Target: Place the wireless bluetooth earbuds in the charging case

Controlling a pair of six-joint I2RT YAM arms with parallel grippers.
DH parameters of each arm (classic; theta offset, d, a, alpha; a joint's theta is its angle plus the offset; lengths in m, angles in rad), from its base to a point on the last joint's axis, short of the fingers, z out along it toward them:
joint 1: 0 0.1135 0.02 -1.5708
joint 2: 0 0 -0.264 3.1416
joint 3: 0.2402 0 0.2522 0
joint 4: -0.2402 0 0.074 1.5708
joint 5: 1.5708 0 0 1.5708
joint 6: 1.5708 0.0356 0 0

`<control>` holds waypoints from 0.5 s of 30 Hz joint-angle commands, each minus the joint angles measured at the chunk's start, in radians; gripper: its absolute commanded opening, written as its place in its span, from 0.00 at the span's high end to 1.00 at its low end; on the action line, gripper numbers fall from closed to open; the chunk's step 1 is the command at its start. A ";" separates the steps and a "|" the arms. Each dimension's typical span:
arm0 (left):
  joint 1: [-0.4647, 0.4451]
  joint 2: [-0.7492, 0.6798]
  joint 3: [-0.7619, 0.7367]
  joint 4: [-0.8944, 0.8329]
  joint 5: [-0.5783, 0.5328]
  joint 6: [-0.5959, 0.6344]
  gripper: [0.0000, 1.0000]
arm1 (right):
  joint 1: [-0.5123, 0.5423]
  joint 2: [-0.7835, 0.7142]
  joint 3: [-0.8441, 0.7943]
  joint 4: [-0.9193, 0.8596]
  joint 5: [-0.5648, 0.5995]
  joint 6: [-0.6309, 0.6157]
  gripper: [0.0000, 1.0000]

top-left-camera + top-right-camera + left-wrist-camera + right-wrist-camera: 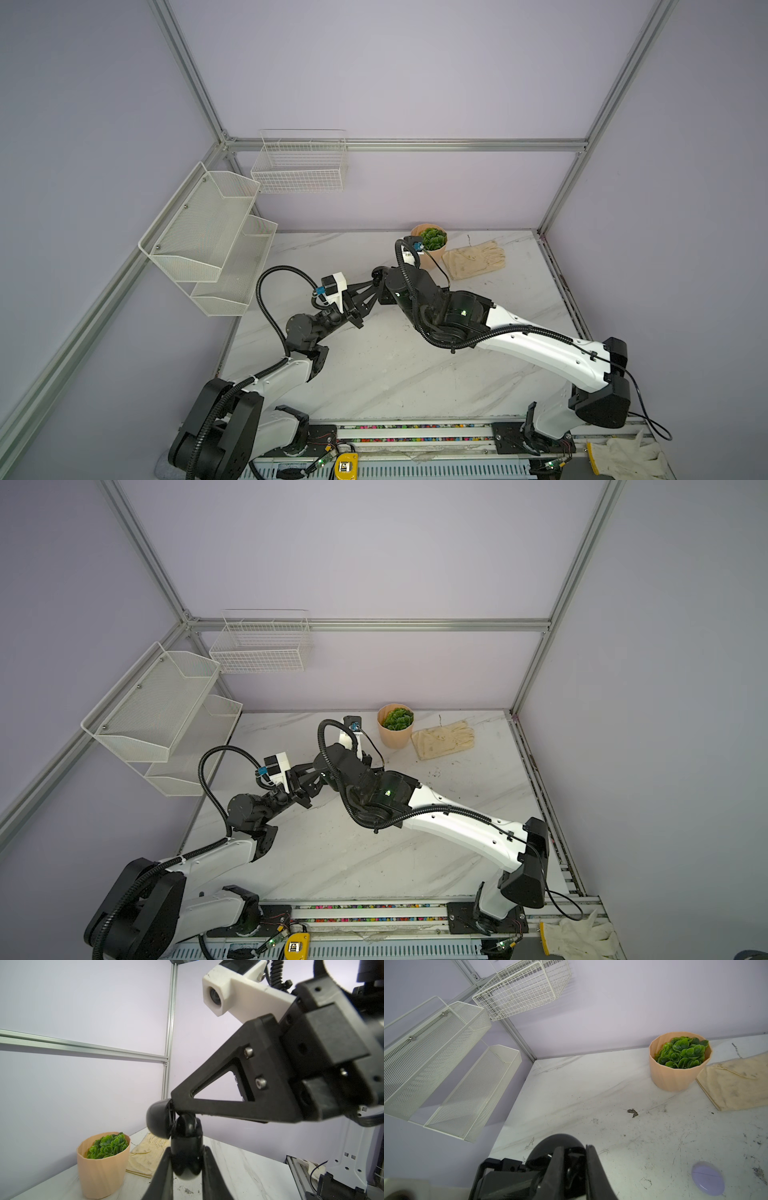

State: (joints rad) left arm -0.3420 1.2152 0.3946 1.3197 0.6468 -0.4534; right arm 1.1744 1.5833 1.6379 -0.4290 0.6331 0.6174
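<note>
Left wrist view: left gripper (186, 1153) clamps black charging case (185, 1136), steadying it for right gripper (175, 1103) just above those jaws, near-closed, hold unclear

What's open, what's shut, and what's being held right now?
black case, open, lid swung up, held off the table
left gripper, shut on the black case
right gripper, nearly shut at the case's mouth; what it pinches is hidden
lilac case, closed, lying on the table
plant pot, upright
</note>
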 commanded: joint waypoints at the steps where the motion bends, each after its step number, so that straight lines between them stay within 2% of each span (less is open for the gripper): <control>1: -0.003 -0.022 0.043 0.065 -0.015 0.002 1.00 | 0.008 0.004 -0.003 -0.010 0.012 0.015 0.83; 4: -0.003 -0.023 0.042 0.065 -0.016 0.002 1.00 | 0.008 0.001 0.020 -0.022 0.026 0.000 0.75; 9: -0.003 -0.024 0.039 0.065 -0.017 0.001 1.00 | 0.008 -0.018 0.075 -0.041 0.044 -0.051 0.54; 15: -0.003 -0.023 0.035 0.067 0.012 -0.021 1.00 | 0.000 -0.053 0.172 -0.120 -0.001 -0.161 0.38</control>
State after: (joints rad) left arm -0.3420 1.2152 0.3946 1.3220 0.6476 -0.4591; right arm 1.1744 1.5814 1.7535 -0.4812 0.6369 0.5255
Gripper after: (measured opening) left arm 0.190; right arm 0.606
